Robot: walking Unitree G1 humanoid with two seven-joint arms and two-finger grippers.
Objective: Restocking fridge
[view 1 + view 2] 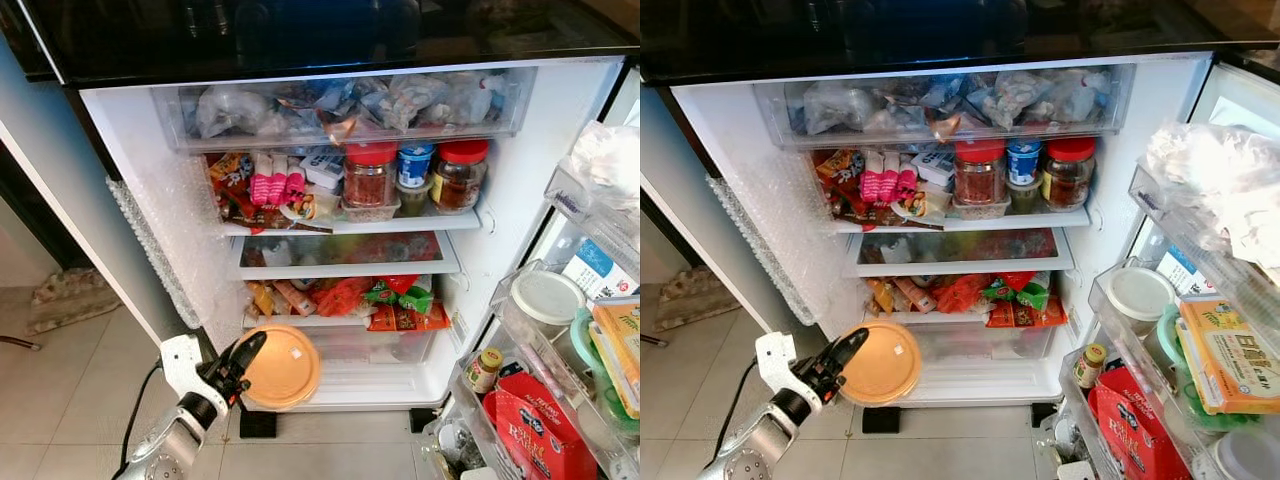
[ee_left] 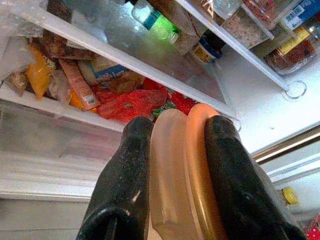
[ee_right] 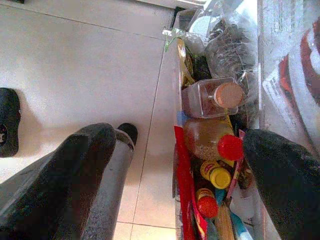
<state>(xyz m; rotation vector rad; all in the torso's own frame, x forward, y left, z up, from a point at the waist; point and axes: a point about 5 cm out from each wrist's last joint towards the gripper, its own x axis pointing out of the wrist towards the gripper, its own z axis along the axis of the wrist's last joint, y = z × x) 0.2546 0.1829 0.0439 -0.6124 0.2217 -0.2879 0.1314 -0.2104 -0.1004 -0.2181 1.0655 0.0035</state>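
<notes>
My left gripper [image 1: 252, 352] clamps the orange lid [image 1: 283, 367], hiding its left rim. It hangs before the fridge's bottom drawer [image 1: 385, 350]. My right gripper [image 3: 185, 165] is spread open beside the door bins [image 3: 220, 125].

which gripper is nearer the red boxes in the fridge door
Right. The right gripper hangs open just above the door bins beside the red boxes; the left gripper holds the orange lid at the fridge's bottom shelf.
</notes>
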